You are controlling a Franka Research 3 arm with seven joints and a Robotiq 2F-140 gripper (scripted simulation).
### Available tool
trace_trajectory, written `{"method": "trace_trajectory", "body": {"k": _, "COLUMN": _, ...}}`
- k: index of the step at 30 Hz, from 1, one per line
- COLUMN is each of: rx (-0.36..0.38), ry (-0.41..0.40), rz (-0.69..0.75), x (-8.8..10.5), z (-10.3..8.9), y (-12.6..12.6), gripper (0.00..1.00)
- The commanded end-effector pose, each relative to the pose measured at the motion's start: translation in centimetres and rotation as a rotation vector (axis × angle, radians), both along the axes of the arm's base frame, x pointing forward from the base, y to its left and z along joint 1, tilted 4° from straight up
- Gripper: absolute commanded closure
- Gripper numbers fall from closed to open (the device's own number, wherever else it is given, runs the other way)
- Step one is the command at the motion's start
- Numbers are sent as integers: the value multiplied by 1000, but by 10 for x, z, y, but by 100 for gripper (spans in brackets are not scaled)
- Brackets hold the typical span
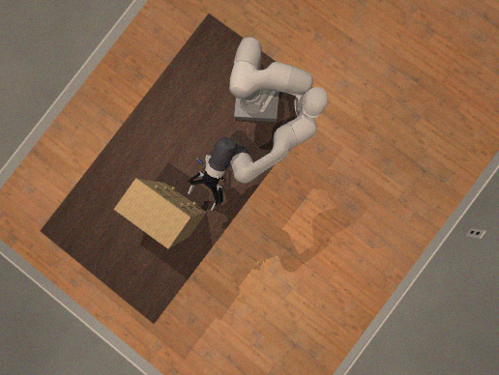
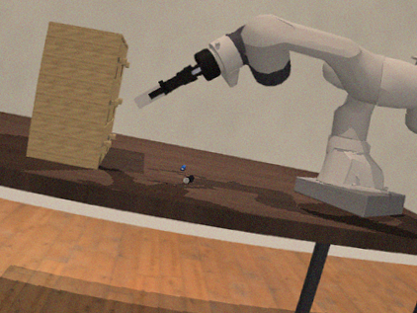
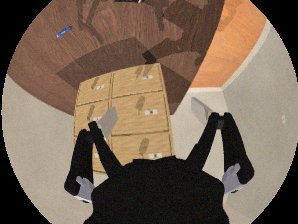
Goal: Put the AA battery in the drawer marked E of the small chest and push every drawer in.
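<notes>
The small wooden chest (image 2: 76,95) stands at the table's left, with its knobbed front facing the arm; it also shows from above (image 1: 157,213). In the wrist view its front (image 3: 127,112) shows two columns of drawers, all pushed in; the letters are too small to read. My gripper (image 2: 142,100) (image 3: 153,108) (image 1: 202,197) hangs in the air a short way in front of the chest, tilted down toward it, open and empty.
A small blue object (image 2: 182,168) lies on the table close behind the battery, and shows in the wrist view (image 3: 64,31) and from above (image 1: 198,159). The arm's base (image 2: 349,194) stands at the table's right.
</notes>
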State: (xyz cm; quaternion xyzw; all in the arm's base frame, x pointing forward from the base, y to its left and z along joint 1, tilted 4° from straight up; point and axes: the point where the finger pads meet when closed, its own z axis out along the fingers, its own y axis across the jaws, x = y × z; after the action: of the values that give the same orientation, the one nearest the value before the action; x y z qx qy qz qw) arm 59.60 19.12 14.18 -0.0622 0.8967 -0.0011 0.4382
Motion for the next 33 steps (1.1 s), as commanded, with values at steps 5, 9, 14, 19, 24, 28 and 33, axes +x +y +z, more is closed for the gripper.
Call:
{"method": "trace_trajectory", "body": {"k": 5, "rx": -8, "ry": 32, "rz": 2, "x": -4, "z": 4, "y": -1, "gripper": 0}}
{"method": "trace_trajectory", "body": {"k": 9, "rx": -13, "ry": 81, "rz": -1, "x": -10, "z": 9, "y": -1, "gripper": 0}}
{"method": "trace_trajectory", "body": {"k": 14, "rx": -19, "ry": 134, "rz": -4, "x": -17, "z": 15, "y": -1, "gripper": 0}}
{"method": "trace_trajectory", "body": {"k": 19, "rx": -32, "ry": 248, "rz": -11, "x": -31, "z": 28, "y": -2, "gripper": 0}}
{"method": "trace_trajectory", "body": {"k": 24, "rx": -49, "ry": 396, "rz": -19, "x": -49, "z": 44, "y": -3, "gripper": 0}}
{"method": "trace_trajectory", "body": {"k": 28, "rx": -61, "ry": 502, "rz": -26, "x": -62, "z": 56, "y": -4, "gripper": 0}}
{"method": "trace_trajectory", "body": {"k": 33, "rx": -76, "ry": 640, "rz": -34, "x": -78, "z": 71, "y": -5, "gripper": 0}}
